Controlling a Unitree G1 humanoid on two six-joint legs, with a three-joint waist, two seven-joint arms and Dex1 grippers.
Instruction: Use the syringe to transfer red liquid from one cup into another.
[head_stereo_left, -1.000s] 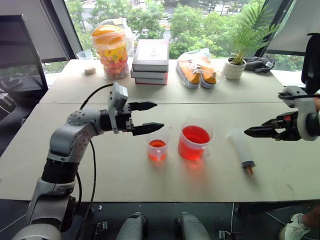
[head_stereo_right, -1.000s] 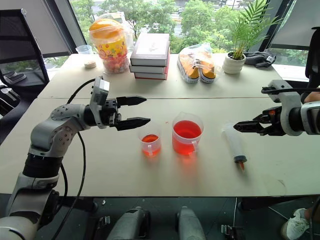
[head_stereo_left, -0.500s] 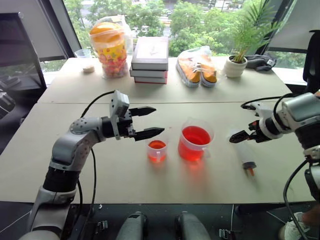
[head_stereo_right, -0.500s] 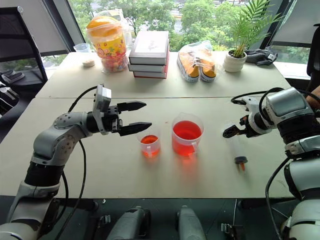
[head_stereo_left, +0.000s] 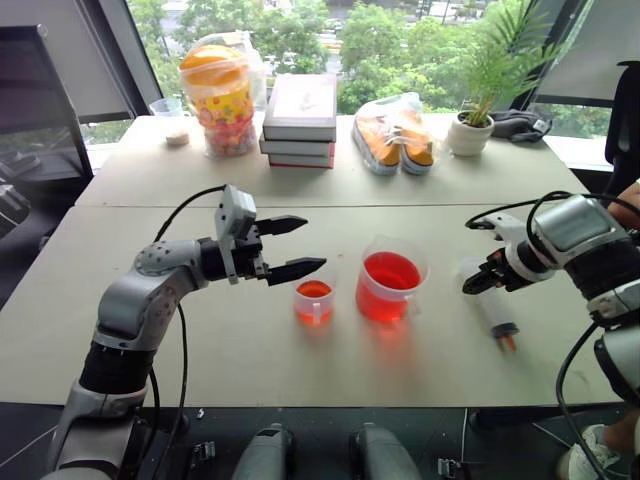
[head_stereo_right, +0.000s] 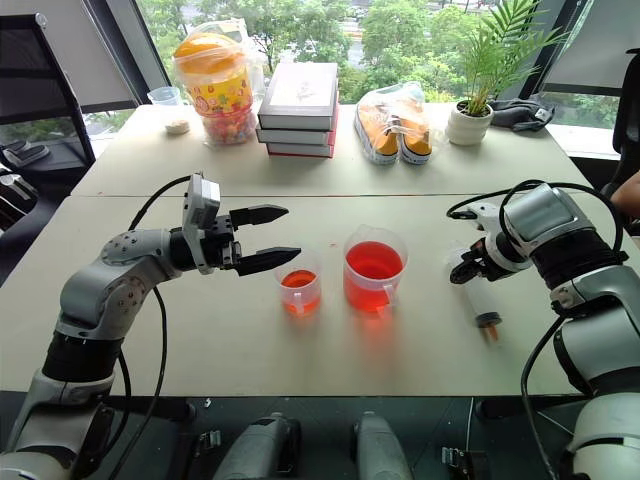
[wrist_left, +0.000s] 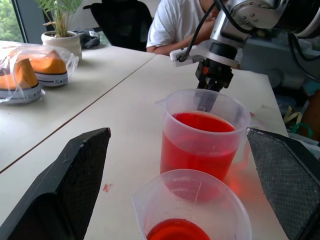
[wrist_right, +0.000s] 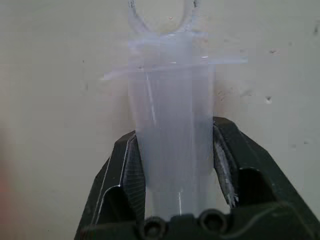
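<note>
We stand at a pale beige table (head_stereo_left: 250, 350) made of two tops pushed together, the seam running across just behind our arms. Beyond it, tall windows look out on green trees. Along the far top sit a tub of colourful sweets (head_stereo_left: 221, 97), a stack of books (head_stereo_left: 302, 110), a bagged pair of orange shoes (head_stereo_left: 396, 136) and a potted palm (head_stereo_left: 470, 133). A person in a white shirt (wrist_left: 176, 26) sits past the table's right end.

Our right gripper (wrist_right: 175, 165) points steeply down at the syringe (head_stereo_left: 492, 308), its two fingers pressed against either side of the clear barrel, which lies flat on the table with its orange tip toward us. The wide measuring cup (head_stereo_left: 391, 279), well filled with red liquid (head_stereo_left: 390, 270), stands near the syringe, to its left. Just beside it, further left, is the small cup (head_stereo_left: 314, 296) with a shallow red pool. Our left gripper (head_stereo_left: 290, 246) hovers level near the small cup, fingers spread wide, holding nothing.
</note>
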